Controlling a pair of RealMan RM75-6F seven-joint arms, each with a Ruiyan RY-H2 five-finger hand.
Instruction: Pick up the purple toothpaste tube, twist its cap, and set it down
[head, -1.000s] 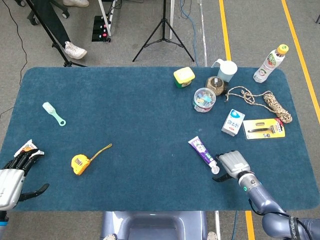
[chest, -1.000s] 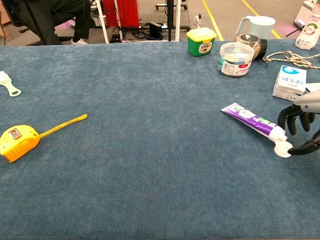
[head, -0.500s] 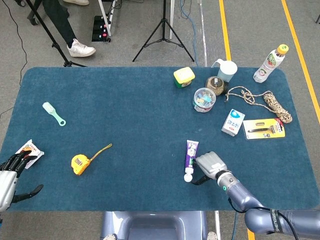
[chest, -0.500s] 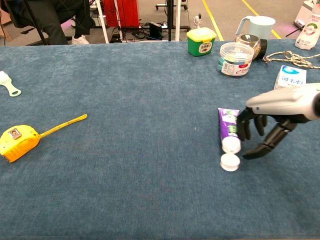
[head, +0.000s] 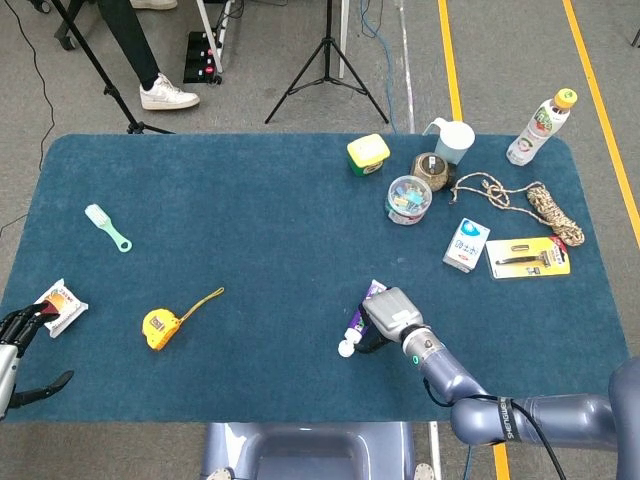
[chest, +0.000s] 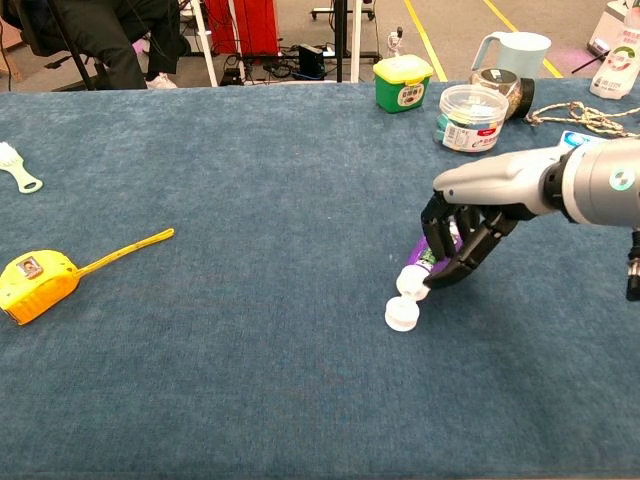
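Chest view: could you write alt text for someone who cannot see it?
A robot's right hand closes its fingers over a purple toothpaste tube lying on a blue table, white cap pointing toward the camera. A yellow tape measure lies far left; containers stand along the back edge.

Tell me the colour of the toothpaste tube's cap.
White cap; clearest in the chest view.

The head view looks down from high up over the near edge of the bench (head: 250, 210), so the whole blue top shows, with the floor past its far side. The chest view sits low and close, looking across the bench (chest: 250, 350) toward the far edge. Both views share the right hand (head: 388, 318) (chest: 462, 236) and the yellow tape measure (head: 160, 328) (chest: 36, 281).
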